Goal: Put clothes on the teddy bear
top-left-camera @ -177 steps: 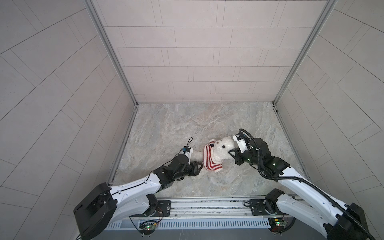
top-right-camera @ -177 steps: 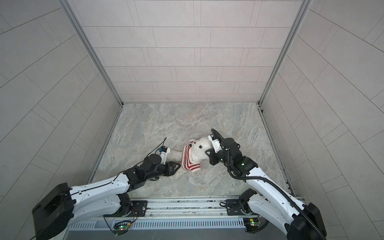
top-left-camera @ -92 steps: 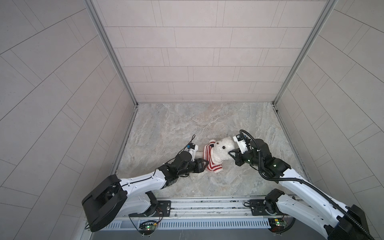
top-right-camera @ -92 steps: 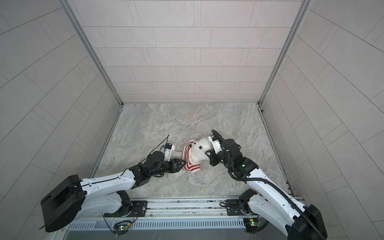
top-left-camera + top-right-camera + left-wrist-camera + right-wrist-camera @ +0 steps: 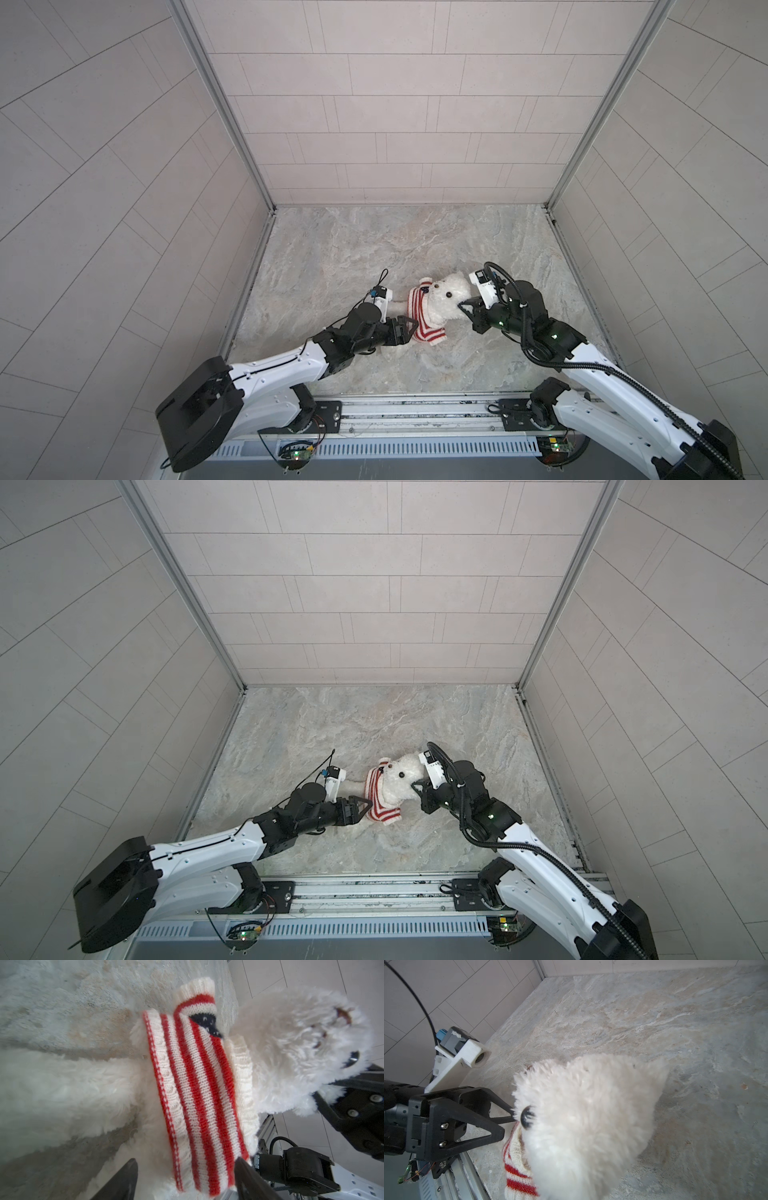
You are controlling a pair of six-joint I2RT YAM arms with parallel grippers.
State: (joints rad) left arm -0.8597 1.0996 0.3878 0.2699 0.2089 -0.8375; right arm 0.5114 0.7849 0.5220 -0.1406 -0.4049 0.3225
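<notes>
Your teddy bear is long, fluffy white plush with glossy bead eyes. Its sweater is matt ribbed knit yarn. The tabletop looks like matt veined stone, possibly a print. At the bear's 8 o'clock, the left gripper is matt black plastic.

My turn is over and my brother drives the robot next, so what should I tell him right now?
The left gripper: jaws open, one on either side of the striped sweater edge, gripping nothing.
The right gripper: shut on fur at the head of the teddy bear.
The bear lies on the table, near the front middle, between the arms.
Done: the sweater is over the head and bunched round the chest.
Left: the sleeves look empty, so get the arms in, then pull the hem down over the belly.
</notes>
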